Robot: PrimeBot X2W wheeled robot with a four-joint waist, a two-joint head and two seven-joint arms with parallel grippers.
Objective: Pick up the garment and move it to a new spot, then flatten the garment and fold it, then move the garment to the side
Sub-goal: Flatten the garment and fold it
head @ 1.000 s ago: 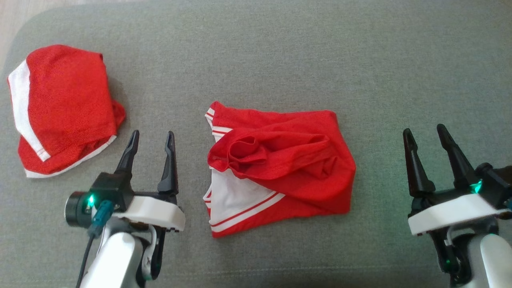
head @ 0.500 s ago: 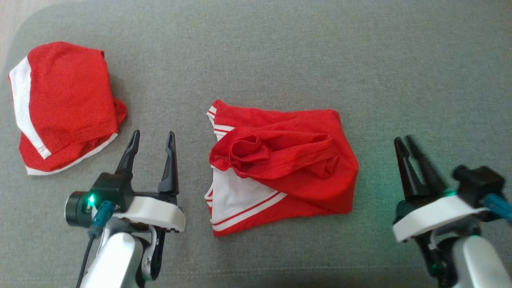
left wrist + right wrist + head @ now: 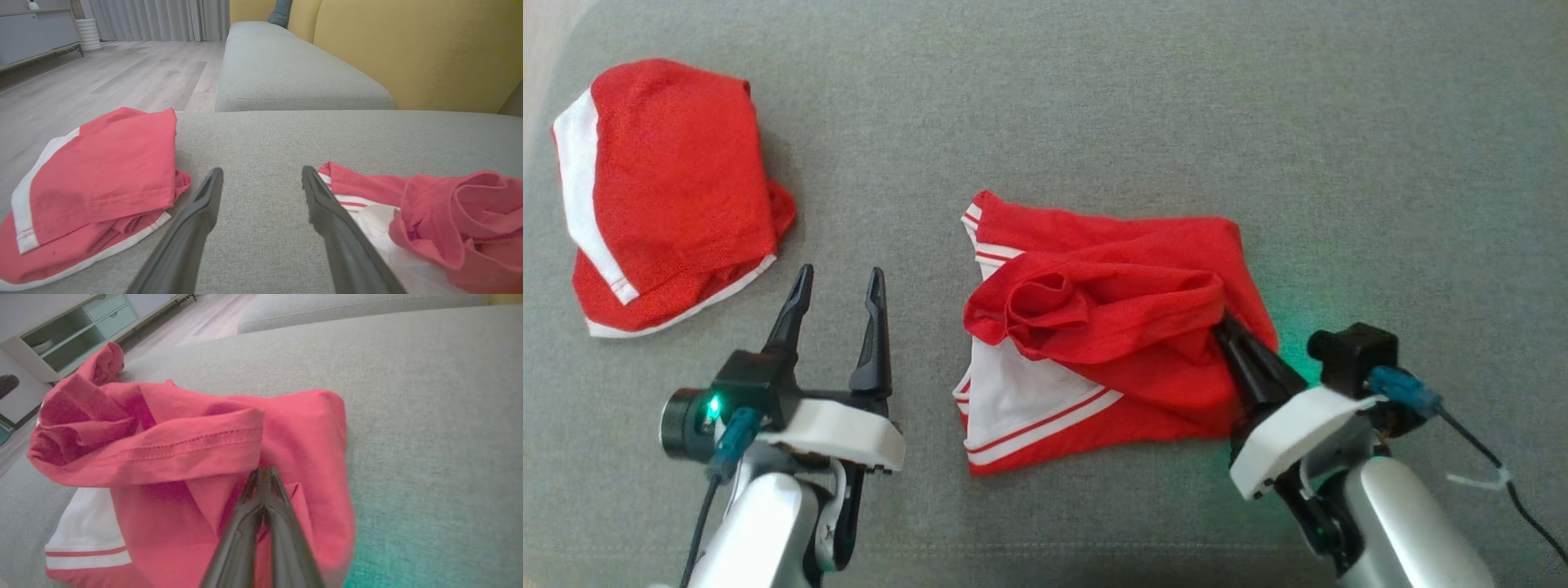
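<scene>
The garment [image 3: 1094, 327] is a crumpled red piece with white panels and stripes, lying mid-cushion; it also shows in the left wrist view [image 3: 449, 216] and the right wrist view [image 3: 171, 428]. My right gripper [image 3: 1223, 320] is shut, its closed tips pushed against the garment's right side, just under a rolled red hem. In the right wrist view the right gripper [image 3: 263, 470] has both fingers pressed together with no cloth visibly between them. My left gripper [image 3: 840, 278] stands open on bare cushion left of the garment, apart from it, and looks the same in the left wrist view [image 3: 261, 173].
A second red-and-white garment [image 3: 670, 188] lies folded at the far left near the cushion's edge, also in the left wrist view [image 3: 98, 179]. The grey sofa cushion [image 3: 1258, 122] stretches bare behind and to the right. Wooden floor [image 3: 102, 73] lies beyond its left edge.
My right gripper has shut and swung left and down from bare cushion to the garment's right side. The head camera shifted slightly. The left gripper has stayed put.
</scene>
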